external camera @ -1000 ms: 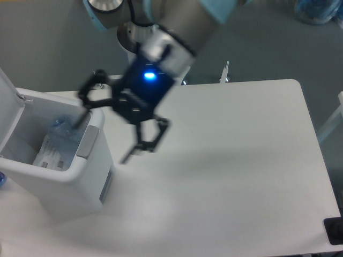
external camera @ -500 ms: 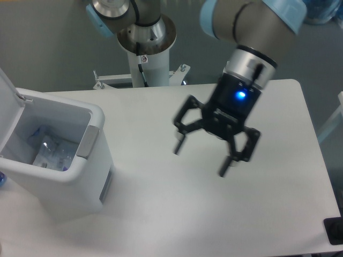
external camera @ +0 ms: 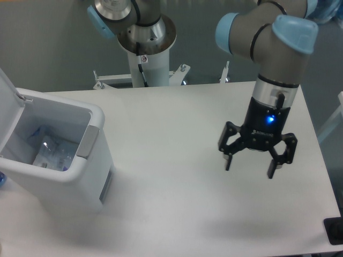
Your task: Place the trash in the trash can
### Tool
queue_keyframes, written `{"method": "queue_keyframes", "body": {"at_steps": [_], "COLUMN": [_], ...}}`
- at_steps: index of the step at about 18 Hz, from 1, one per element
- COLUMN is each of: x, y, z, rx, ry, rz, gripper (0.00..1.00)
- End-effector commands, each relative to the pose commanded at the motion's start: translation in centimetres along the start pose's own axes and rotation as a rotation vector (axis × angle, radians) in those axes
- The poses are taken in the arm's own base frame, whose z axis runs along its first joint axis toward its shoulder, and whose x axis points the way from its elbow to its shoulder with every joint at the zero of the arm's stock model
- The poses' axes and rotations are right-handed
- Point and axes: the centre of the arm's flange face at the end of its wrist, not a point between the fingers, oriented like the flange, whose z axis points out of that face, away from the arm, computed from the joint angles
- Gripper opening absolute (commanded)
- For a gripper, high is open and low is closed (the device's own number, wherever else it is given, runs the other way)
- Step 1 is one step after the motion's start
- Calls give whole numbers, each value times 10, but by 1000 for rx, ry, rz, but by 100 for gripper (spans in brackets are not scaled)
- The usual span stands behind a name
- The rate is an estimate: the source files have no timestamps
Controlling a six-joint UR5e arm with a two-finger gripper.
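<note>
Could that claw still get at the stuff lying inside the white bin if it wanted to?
Probably yes. The trash can has its lid tipped back, so the top is open above the trash. The gripper hangs open and empty over the table, with nothing between it and the bin.

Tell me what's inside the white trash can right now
The trash can stands with its lid up. At the bottom lie a flat white packet and clear crumpled plastic, likely the bottle. The near wall hides part of the floor, so anything there can't be seen.
</note>
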Motion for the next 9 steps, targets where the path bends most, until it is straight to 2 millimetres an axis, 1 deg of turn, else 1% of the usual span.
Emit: {"method": "queue_keyframes", "body": {"at_steps": [1,5,9], "x": [-3,0,2], "y": [7,27,33], "z": [4,15,18], "rx": [-21,-130,-163], "ry": [-6,-15,12], "rz": [28,205,233], "gripper": [100,100,100]}}
